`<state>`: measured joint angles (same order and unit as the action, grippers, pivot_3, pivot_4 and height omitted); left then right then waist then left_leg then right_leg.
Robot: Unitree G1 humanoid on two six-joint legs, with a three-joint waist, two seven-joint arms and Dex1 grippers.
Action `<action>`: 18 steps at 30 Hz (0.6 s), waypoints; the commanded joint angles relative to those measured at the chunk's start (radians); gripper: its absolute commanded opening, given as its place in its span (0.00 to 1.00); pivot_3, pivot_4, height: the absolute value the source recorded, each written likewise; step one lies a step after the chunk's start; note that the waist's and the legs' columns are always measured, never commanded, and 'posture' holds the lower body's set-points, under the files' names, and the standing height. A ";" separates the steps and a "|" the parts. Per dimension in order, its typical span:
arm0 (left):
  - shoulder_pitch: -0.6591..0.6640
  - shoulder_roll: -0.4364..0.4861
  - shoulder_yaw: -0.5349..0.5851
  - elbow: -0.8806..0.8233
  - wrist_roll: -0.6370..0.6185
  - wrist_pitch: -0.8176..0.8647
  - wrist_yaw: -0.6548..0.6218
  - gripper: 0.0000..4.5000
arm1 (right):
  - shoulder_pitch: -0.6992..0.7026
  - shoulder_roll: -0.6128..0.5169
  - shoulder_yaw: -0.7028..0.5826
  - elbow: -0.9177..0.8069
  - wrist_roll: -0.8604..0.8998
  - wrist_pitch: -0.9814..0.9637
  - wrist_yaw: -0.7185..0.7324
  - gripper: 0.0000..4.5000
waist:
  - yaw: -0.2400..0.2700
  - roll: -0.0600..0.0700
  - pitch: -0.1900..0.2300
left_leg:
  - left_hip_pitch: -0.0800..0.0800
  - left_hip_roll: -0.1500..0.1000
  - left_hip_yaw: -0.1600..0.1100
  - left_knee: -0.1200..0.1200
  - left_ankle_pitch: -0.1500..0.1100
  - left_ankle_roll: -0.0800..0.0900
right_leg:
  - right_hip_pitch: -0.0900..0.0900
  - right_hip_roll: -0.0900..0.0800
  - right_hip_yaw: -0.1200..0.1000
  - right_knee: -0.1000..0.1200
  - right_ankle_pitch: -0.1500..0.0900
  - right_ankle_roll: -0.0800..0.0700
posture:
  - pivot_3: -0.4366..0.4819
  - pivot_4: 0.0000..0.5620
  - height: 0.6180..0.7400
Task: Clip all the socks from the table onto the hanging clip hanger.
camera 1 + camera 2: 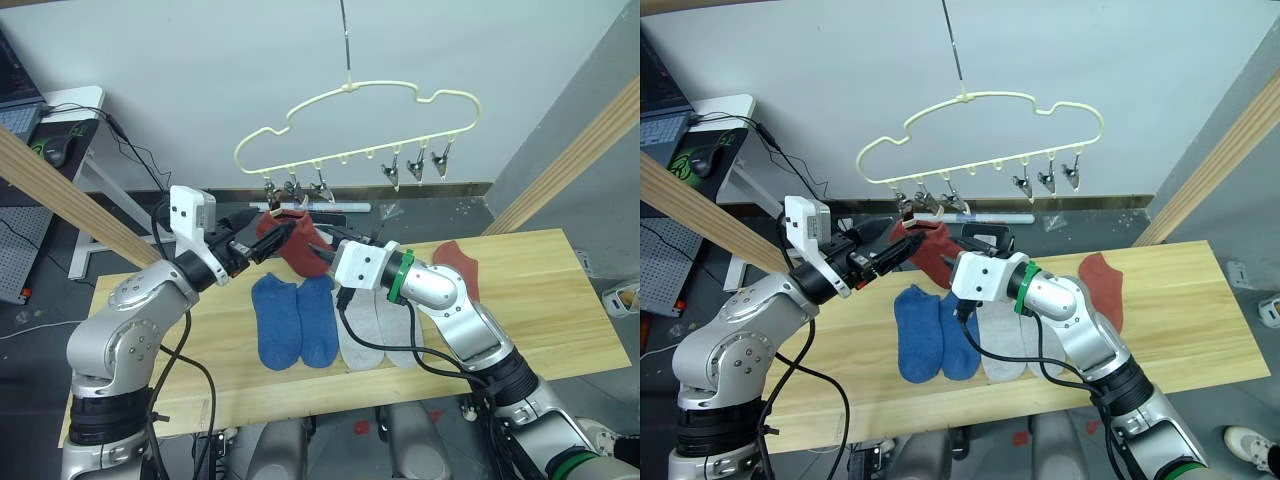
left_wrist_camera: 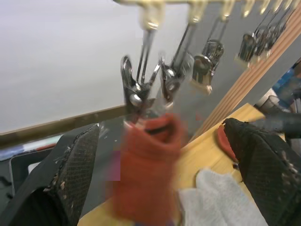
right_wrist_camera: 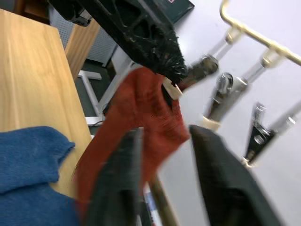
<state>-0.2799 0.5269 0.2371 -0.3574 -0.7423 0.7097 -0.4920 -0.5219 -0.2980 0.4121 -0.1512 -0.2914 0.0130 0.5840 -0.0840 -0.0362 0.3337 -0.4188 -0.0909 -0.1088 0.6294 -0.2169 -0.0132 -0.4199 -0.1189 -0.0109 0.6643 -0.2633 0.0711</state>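
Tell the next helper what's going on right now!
Left claw: open, on either side of the hanging red sock.
Right claw: open, by the same sock.
That sock looks clipped at the left end of the hanger.
Left on the table: two blue socks, two grey socks, one red sock.

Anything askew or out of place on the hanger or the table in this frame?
The clip hanger hangs tilted, its left end lower, where a rust red sock hangs at the leftmost clips. The three right-hand clips hang free. On the table, the other socks lie flat in a row; nothing looks spilled or damaged.
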 commanded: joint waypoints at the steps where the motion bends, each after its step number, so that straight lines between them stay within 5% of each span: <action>1: 0.015 0.029 0.021 -0.064 0.002 -0.015 -0.013 1.00 | 0.018 -0.030 -0.031 -0.088 0.036 0.030 0.046 0.67 | 0.001 0.000 0.000 | 0.000 0.000 0.000 0.000 0.000 0.000 | 0.000 0.000 0.000 0.000 0.000 0.000 | 0.34 0.62 1.00; 18: 0.173 0.106 0.073 -0.152 0.068 -0.109 -0.051 1.00 | 0.310 -0.262 -0.414 -0.615 0.468 0.530 0.191 0.67 | 0.007 0.000 0.000 | -0.001 0.001 -0.001 0.000 -0.002 0.004 | 0.000 -0.004 0.000 -0.001 0.000 -0.001 | 0.33 0.62 1.00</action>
<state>-0.1146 0.6248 0.2795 -0.4623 -0.6714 0.6230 -0.5371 -0.2206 -0.5510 0.0458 -0.6962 0.1256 0.5157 0.7789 -0.0775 -0.0362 0.3337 -0.4205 -0.0903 -0.1094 0.6294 -0.2192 -0.0093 -0.4202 -0.1230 -0.0113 0.6633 -0.2629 0.0702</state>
